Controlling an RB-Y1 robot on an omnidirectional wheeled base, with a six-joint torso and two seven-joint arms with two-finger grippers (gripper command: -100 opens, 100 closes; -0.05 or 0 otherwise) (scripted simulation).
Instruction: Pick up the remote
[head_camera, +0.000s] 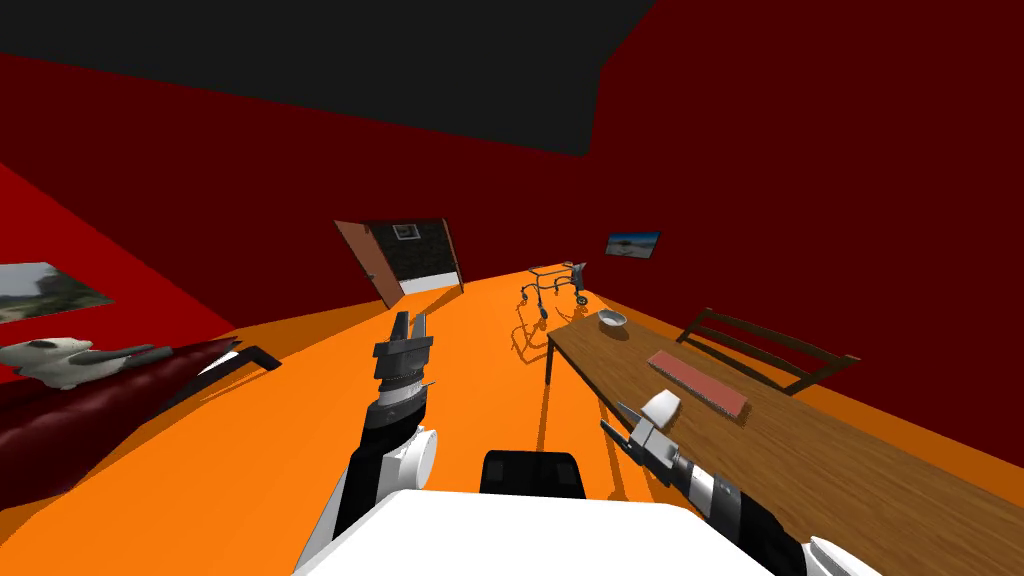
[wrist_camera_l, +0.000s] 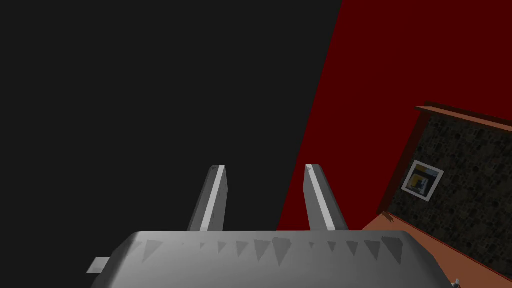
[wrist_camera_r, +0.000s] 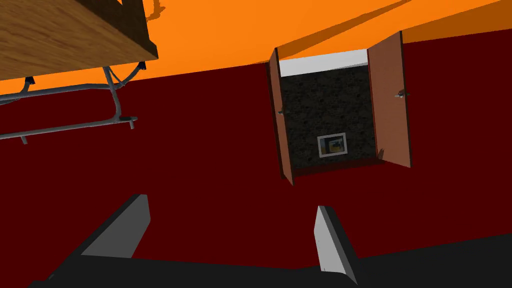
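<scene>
On the far left a bed with a dark red cover (head_camera: 90, 410) carries a white-and-grey shape (head_camera: 55, 358) that I cannot identify. The left pincer (head_camera: 410, 322) stands raised over the orange floor (head_camera: 250, 450), well apart from the bench. In the left wrist view its fingers (wrist_camera_l: 215, 197) stand a modest gap apart with nothing between them.

Beyond it an open door (head_camera: 368, 262) shows in the far wall. A metal walker (head_camera: 555, 288) stands on the floor just past the bench's far end.

The wooden bench (head_camera: 800, 470) runs along the right side. A pale bowl (head_camera: 612, 319) sits near its far end. The remote (head_camera: 697, 381), a long flat pinkish-red slab, lies around the bench's middle, nearer the right long edge and well apart from the bowl.

The right pincer (head_camera: 635, 425) hovers at the bench's left long edge, near the remote's near end but not touching it. In the right wrist view its fingers (wrist_camera_r: 332, 245) are spread wide and grip nothing, and the pincer points past the bench's far corner toward the wall with the door. A dark chair (head_camera: 770, 350) stands at the bench's right long edge.
</scene>
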